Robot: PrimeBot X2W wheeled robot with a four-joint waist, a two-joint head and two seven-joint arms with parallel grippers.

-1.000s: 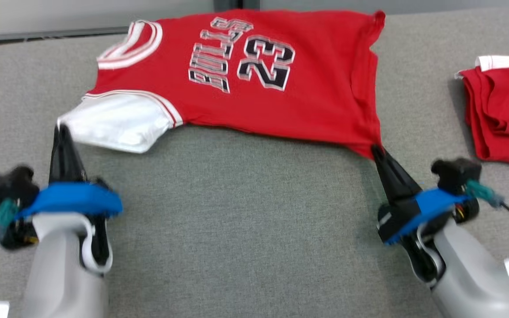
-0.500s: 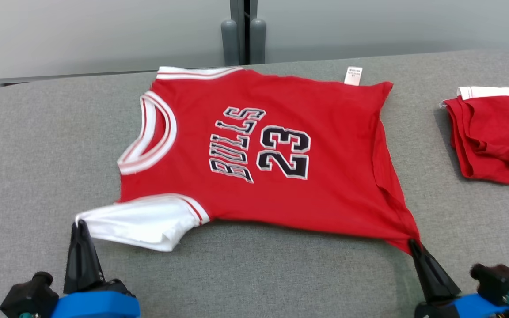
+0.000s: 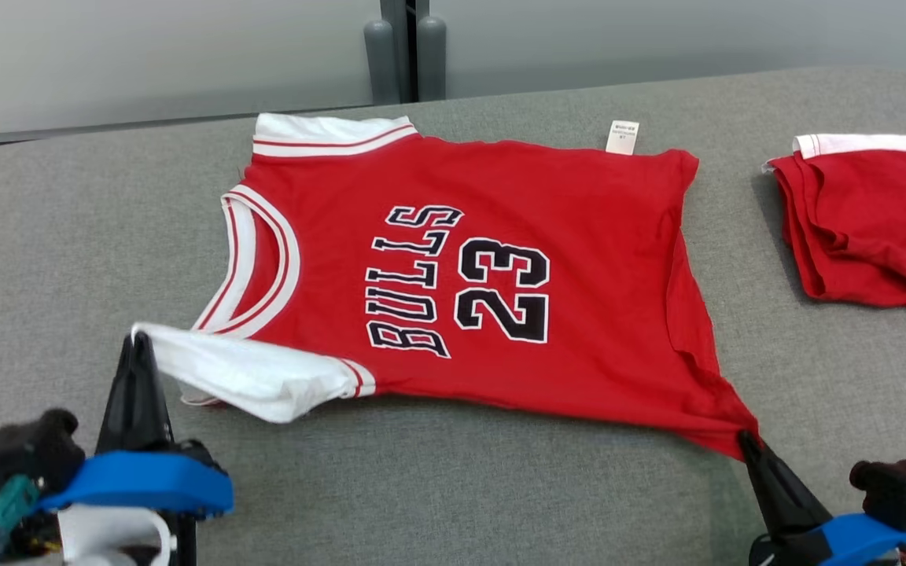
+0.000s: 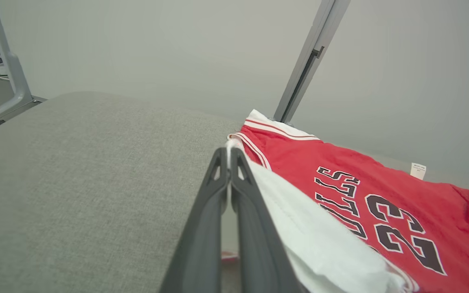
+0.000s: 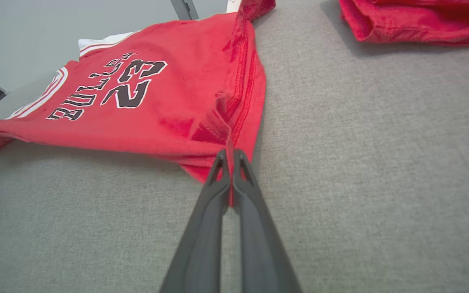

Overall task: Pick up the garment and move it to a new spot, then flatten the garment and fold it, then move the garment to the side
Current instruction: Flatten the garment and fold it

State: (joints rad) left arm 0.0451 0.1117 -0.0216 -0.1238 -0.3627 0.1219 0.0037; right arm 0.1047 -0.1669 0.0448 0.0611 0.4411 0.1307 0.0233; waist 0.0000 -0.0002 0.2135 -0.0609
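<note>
Garment [image 3: 500, 236] lies mid-desk [image 3: 453, 487]; left end effector [image 3: 137, 346] pinches sleeve [image 3: 248, 377] at 8 o'clock, right end effector [image 3: 744, 440] pinches hem corner [image 3: 724, 436] at 5 o'clock; risk: thin bites slip under tension, sleeve bunches.

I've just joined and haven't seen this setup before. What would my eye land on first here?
A red Bulls 23 jersey lies spread across the middle of the grey fabric-covered surface, number facing up. The left gripper is shut on its near white sleeve, and the right gripper is shut on its near hem corner. A second red garment, folded, sits at the far right.
</note>
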